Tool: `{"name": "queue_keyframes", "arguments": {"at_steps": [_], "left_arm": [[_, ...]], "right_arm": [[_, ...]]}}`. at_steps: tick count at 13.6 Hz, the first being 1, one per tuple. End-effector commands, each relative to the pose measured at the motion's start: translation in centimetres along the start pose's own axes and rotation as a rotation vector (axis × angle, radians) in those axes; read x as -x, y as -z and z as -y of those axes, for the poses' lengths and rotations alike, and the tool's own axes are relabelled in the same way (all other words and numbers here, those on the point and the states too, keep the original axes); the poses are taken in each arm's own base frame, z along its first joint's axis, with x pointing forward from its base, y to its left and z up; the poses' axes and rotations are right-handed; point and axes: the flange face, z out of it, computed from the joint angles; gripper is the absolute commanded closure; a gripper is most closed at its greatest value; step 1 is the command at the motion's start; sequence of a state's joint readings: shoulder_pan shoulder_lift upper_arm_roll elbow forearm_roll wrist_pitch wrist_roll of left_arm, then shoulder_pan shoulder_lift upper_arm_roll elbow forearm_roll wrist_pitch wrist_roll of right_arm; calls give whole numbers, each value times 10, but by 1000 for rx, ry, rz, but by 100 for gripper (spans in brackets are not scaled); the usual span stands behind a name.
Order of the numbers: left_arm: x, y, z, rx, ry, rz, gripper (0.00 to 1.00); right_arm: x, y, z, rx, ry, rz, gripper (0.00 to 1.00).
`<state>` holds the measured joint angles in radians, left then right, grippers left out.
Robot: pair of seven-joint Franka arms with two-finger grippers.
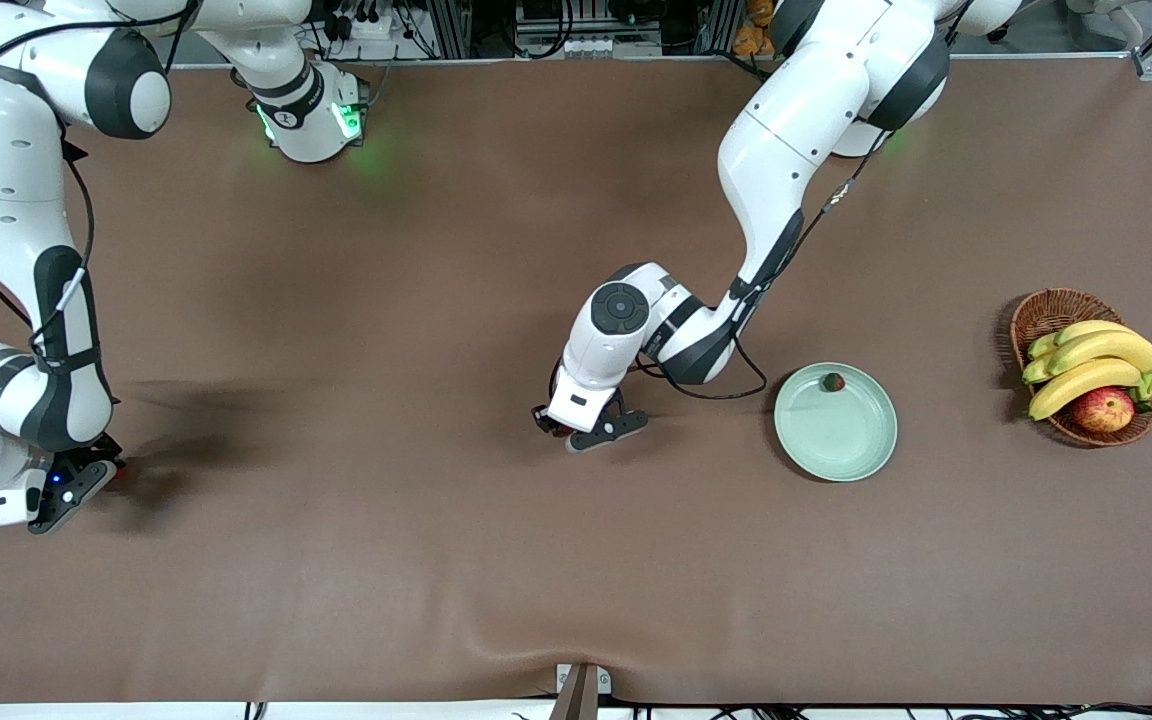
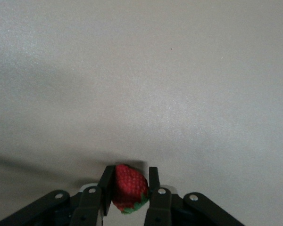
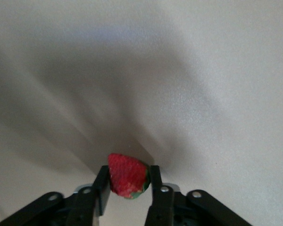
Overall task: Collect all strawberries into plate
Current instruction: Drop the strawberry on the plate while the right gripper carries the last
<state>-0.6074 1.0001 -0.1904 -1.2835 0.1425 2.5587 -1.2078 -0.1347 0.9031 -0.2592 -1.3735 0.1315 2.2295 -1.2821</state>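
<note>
Front view: the left gripper [image 1: 591, 428], mid-frame, pinches a strawberry [image 2: 129, 188]; the right gripper [image 1: 76, 480], lower left, clamps another berry [image 3: 127, 176]; a third strawberry [image 1: 833, 381] lies in the plate [image 1: 851, 440].

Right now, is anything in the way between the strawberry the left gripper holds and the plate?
Nothing visible blocks it. The left gripper is shut on a strawberry low over bare tablecloth, and only open cloth lies between it and the plate. One strawberry in the plate sits near the rim, leaving room. The right gripper grips another strawberry at its own end.
</note>
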Motion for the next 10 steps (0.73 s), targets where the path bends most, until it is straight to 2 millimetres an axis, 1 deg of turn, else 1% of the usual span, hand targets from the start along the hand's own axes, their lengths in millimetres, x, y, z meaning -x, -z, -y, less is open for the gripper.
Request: {"name": "queue_keyframes", "arguments": {"at_steps": [1, 2, 3, 4, 5, 6, 7, 8, 9, 10], "left_arm": [[-13, 20, -8, 17, 8, -32, 100], [-40, 39, 3, -18, 37, -41, 100], [-58, 56, 10, -61, 51, -38, 100], [-69, 77, 12, -87, 60, -37, 100], [-79, 92, 18, -122, 72, -32, 100], [-93, 101, 35, -163, 81, -24, 100], [-114, 113, 56, -181, 70, -24, 100], [-126, 123, 79, -204, 33, -16, 100], [-135, 132, 106, -234, -11, -2, 100], [-145, 142, 135, -261, -51, 13, 100]], "right_arm": [[-6, 9, -4, 27, 34, -47, 100], [-15, 20, -3, 36, 37, -66, 100], [-29, 28, 1, 41, 52, -79, 100], [-46, 40, 7, 49, 74, -99, 100], [-63, 52, 14, 49, 96, -122, 100], [-81, 63, 20, 51, 117, -151, 100], [-102, 72, 30, 53, 146, -179, 100], [-126, 76, 43, 47, 178, -201, 100], [-152, 79, 57, 40, 210, -223, 100], [-181, 83, 76, 30, 251, -251, 100]]}}
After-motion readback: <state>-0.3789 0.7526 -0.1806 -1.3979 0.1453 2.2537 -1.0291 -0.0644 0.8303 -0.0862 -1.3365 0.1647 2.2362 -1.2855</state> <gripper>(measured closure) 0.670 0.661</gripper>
